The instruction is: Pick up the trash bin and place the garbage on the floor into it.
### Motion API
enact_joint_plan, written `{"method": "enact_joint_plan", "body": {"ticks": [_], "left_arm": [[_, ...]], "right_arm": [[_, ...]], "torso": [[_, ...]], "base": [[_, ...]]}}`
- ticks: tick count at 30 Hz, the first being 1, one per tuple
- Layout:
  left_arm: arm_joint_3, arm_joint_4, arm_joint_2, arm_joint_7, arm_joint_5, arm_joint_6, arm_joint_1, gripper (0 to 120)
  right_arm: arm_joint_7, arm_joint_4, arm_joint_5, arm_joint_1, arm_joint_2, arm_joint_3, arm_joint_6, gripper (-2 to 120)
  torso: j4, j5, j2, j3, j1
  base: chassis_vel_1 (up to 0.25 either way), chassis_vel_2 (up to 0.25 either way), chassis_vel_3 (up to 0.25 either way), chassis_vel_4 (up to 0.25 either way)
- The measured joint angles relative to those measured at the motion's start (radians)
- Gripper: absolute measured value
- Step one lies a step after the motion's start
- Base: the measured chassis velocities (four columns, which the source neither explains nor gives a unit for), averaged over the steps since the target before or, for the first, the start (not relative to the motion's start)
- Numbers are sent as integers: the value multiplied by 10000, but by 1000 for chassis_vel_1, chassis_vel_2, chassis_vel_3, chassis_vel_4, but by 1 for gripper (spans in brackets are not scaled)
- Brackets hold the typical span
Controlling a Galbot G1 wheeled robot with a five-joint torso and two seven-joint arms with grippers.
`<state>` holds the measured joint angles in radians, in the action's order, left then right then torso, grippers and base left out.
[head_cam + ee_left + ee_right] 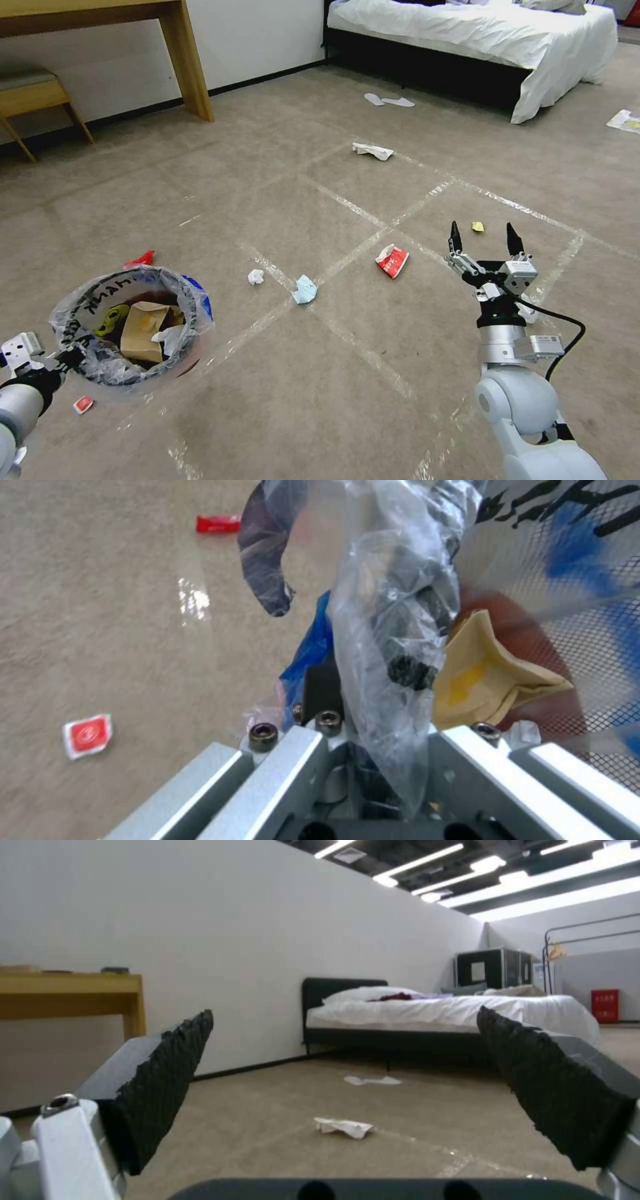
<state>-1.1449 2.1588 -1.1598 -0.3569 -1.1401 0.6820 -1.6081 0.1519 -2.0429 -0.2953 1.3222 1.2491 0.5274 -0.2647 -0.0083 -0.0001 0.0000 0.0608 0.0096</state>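
The red trash bin (175, 357), lined with a clear printed bag, hangs low at my left with a shadow under it. My left gripper (61, 358) is shut on its near rim. In the left wrist view the gripper (367, 680) pinches rim and plastic; inside the bin (527, 630) lies a brown paper bag (487, 675). My right gripper (484, 235) stands open above the floor (373, 400), holding nothing. Garbage lies around: a red wrapper (392, 260), a light-blue mask (305, 290), a small tissue (256, 276), a yellow scrap (477, 227) and a crumpled tissue (373, 151).
A small red packet (83, 404) lies beside the bin and a red wrapper (141, 259) behind it. A wooden desk (187, 60) and stool (33, 93) stand far left, a bed (480, 33) far ahead with white slippers (389, 101) before it. Paper (625, 121) lies far right.
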Motion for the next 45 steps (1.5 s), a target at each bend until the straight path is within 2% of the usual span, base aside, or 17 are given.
{"method": "enact_joint_plan", "body": {"ticks": [31, 45], "left_arm": [[119, -602, 102, 24, 12, -23, 334, 0], [112, -650, 108, 36, 20, -30, 360, 0]], "right_arm": [[146, 739, -61, -540, 98, -358, 44, 100], [216, 752, -126, -514, 126, -450, 43, 100]], "torso": [[1, 0, 0, -2, -1], [1, 0, 0, -3, -3]], "base": [[-107, 112, 103, -111], [-19, 13, 15, -19]]}}
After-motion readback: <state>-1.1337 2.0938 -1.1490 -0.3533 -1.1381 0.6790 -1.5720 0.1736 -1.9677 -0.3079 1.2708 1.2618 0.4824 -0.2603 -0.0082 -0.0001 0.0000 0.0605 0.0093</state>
